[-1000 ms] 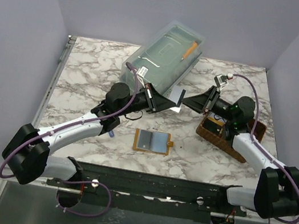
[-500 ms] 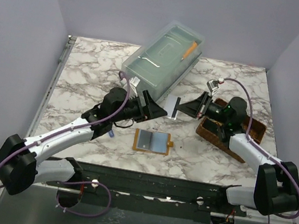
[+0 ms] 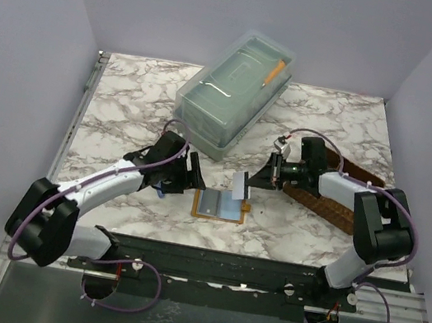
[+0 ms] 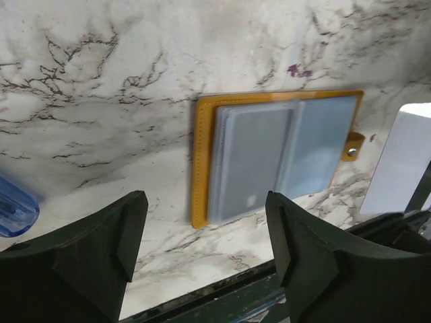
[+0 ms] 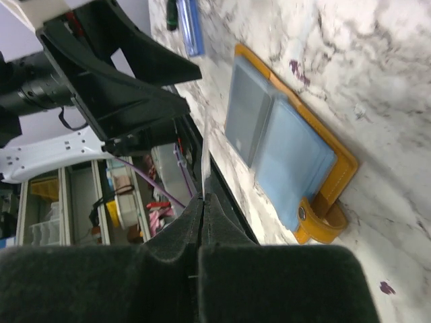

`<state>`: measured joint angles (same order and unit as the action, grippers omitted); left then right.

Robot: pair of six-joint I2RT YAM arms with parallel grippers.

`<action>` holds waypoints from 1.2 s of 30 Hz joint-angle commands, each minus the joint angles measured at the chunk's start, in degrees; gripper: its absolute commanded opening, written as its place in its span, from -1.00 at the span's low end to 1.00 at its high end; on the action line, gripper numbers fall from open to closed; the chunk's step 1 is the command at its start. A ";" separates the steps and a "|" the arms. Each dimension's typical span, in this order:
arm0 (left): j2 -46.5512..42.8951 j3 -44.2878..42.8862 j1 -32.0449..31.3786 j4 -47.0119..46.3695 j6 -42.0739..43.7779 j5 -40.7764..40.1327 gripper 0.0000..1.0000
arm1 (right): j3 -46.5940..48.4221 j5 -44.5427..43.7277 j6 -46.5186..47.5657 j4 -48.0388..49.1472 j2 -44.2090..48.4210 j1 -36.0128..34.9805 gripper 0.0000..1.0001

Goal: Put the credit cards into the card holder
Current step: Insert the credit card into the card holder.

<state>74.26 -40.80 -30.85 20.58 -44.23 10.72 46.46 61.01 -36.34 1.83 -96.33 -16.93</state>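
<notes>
Marble-patterned tabletop (image 3: 126, 104) fills the scene, closed in by plain lavender walls (image 3: 38, 30). Your card holder (image 3: 219, 206) lies open and flat close to the near edge, about midway between the two arms. Its grey panel is on the left, its light-blue panel on the right, and its snap tab (image 3: 246, 209) sticks out on the right side.

One pale credit card (image 3: 238, 187) stands on edge just above the holder's far right corner. From above you cannot tell whether it touches the holder. Your right gripper (image 3: 251, 181) is clamped on that card at its right end. In the right wrist view the card shows only as a thin line between the pressed-together fingers.

Your left gripper (image 4: 205, 229) stands wide apart with nothing between its fingers, low over the table just left of the holder. In its wrist view the holder lies beyond the fingertips, apart from them, and the card is cut off by the right border.

A small blue object (image 4: 13, 208) sits beside the left gripper, cropped too much to name. To the right, a brown woven tray (image 3: 333, 211) is mostly hidden under your right arm. At the far centre stands a clear lidded box (image 3: 233, 89) with an orange stick (image 3: 275, 71) on its lid.
</notes>
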 commanded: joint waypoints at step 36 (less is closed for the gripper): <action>9.54 4.01 -7.80 -6.69 0.72 -9.84 -0.08 | 0.49 -9.42 -1.37 4.02 -12.91 -10.17 -0.99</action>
<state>82.46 -38.89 -37.93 11.97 -43.27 2.00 46.33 53.78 -36.21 2.70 -106.98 -26.30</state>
